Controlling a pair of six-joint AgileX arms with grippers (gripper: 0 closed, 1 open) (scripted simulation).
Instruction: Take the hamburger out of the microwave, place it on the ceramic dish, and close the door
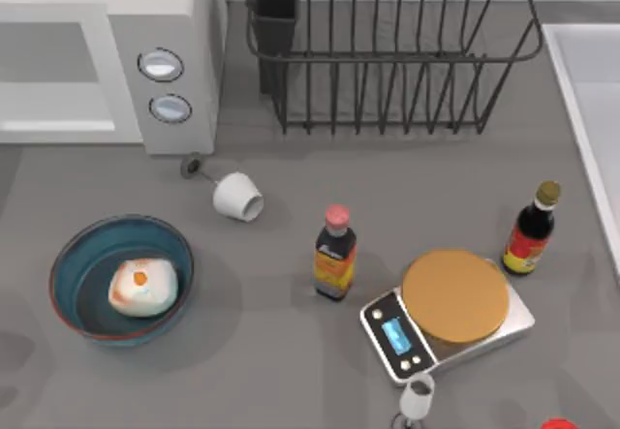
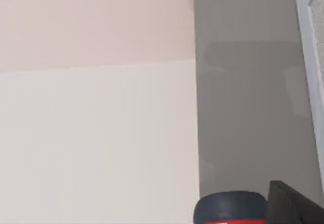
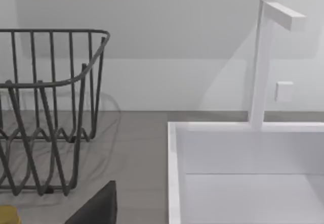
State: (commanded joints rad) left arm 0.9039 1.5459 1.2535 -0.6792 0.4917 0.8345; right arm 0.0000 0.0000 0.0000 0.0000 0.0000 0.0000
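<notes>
On the table's left side, the hamburger (image 1: 141,286) sits inside the ceramic dish (image 1: 76,257), so I judge only the door remains. The microwave (image 1: 184,22) stands at the far left; its door looks open. To close well: push flat and steady near the handle edge. I cannot tell how my jaws stand. The dish rack (image 1: 387,56) holds a dark cup-like holder.

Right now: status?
Hamburger sits in ceramic dish. Microwave door looks open. White cup lies tipped nearby.
</notes>
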